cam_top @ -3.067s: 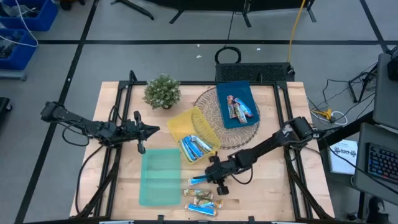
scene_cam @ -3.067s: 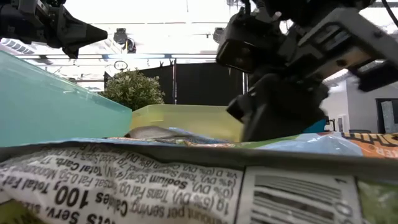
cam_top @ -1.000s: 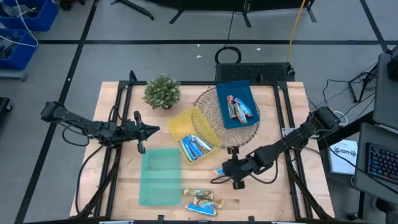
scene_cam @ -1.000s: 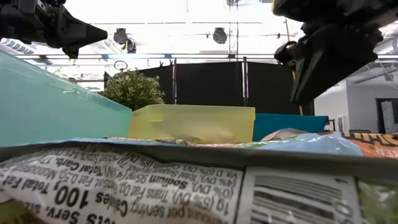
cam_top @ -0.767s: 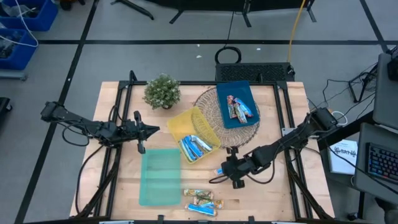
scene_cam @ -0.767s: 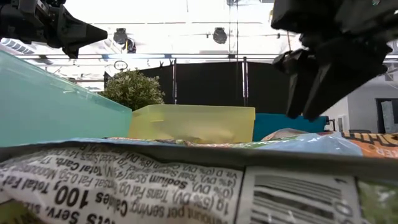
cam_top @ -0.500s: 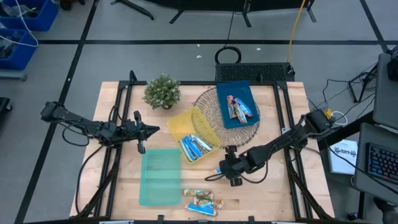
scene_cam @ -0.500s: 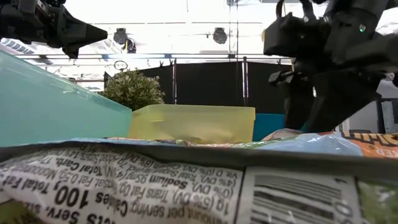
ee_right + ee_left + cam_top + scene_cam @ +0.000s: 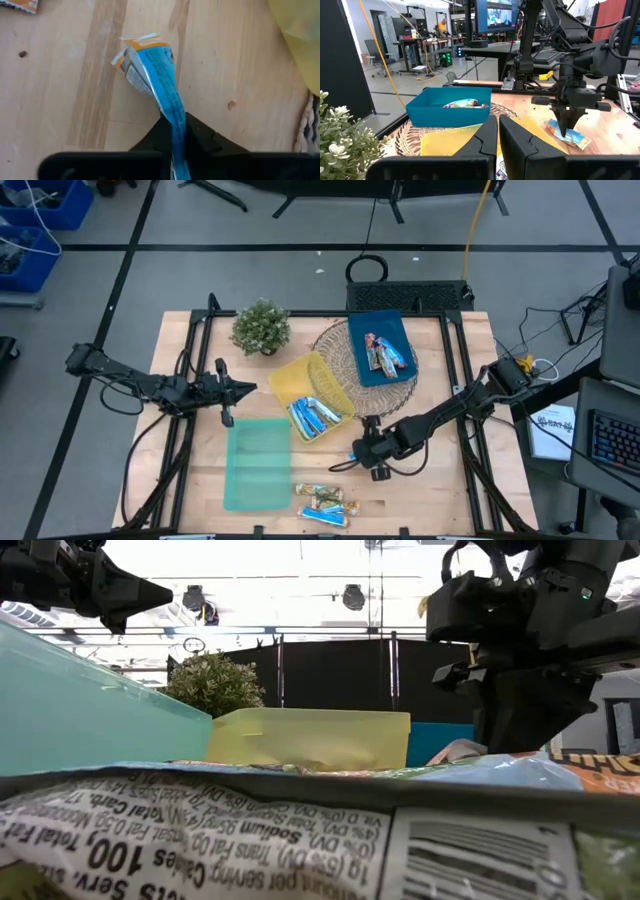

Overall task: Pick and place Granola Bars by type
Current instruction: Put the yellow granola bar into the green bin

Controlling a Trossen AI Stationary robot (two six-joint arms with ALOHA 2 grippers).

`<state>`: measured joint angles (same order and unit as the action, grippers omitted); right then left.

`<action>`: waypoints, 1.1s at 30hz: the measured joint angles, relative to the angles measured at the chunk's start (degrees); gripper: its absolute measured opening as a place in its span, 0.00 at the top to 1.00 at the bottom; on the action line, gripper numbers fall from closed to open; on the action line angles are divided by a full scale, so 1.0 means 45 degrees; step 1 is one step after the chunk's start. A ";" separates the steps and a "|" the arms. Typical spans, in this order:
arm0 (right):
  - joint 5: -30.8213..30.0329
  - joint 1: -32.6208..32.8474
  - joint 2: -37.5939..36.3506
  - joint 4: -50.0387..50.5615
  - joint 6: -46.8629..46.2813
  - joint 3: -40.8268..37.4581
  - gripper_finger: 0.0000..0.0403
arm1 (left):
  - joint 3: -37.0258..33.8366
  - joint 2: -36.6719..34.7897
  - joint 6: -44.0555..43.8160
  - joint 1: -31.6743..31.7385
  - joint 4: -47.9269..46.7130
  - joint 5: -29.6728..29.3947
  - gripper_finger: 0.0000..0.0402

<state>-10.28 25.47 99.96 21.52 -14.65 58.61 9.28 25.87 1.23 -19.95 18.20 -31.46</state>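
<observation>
My right gripper (image 9: 366, 452) stands over the table's near middle, pointing down, shut on a blue-and-white granola bar (image 9: 150, 65) with an orange end. The left wrist view shows that gripper (image 9: 566, 131) on the bar (image 9: 574, 138). Other blue-and-white bars (image 9: 314, 417) lie in the yellow tray (image 9: 290, 383), blue-and-red ones (image 9: 385, 353) in the blue tray (image 9: 380, 326). Several more bars (image 9: 325, 504) lie flat near the table's near edge. My left gripper (image 9: 248, 388) hovers shut over the left half, holding nothing. My right gripper pinches the blue-and-white bar between its two fingers (image 9: 194, 131) near the middle of the wrapper (image 9: 174, 114), coming from above and pointing down. The bar sticks out on both sides of the fingers, and its orange end (image 9: 142, 45) rests on the wooden table.
A green tray (image 9: 257, 463) lies left of the held bar. A round wicker mat (image 9: 345, 375) under the blue tray and a potted plant (image 9: 261, 326) sit toward the far edge. In the low view a large wrapper (image 9: 300, 830) fills the foreground. Bare wood lies right of the gripper.
My right gripper has moved a little toward the table's right and far side and come up a little, carrying the bar with it. My left arm has kept still.
</observation>
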 joint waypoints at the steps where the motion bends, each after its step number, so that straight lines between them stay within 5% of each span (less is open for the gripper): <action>1: -0.0009 0.0023 0.0000 -0.0038 0.0060 0.0000 0.96 | 0.0000 -0.0002 0.0000 0.0001 0.0004 0.0004 0.94; 19: 0.0544 0.0015 -0.0865 -0.5296 0.3753 0.0000 1.00 | 0.0000 -0.0003 0.0000 0.0000 0.0002 -0.0001 0.94; 25: 0.1141 -0.0326 -0.0860 -0.6767 0.4813 0.0000 1.00 | 0.0000 -0.0014 -0.0121 -0.0003 0.1407 0.0004 0.94; 33: 0.1721 -0.0976 -0.0860 -0.7992 0.5878 0.0000 1.00 | -0.0204 0.0857 -0.1786 0.0174 0.1706 0.0544 0.94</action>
<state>-2.53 21.08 96.09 -14.44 11.80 58.61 8.36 29.72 -6.80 -19.17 25.88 -29.01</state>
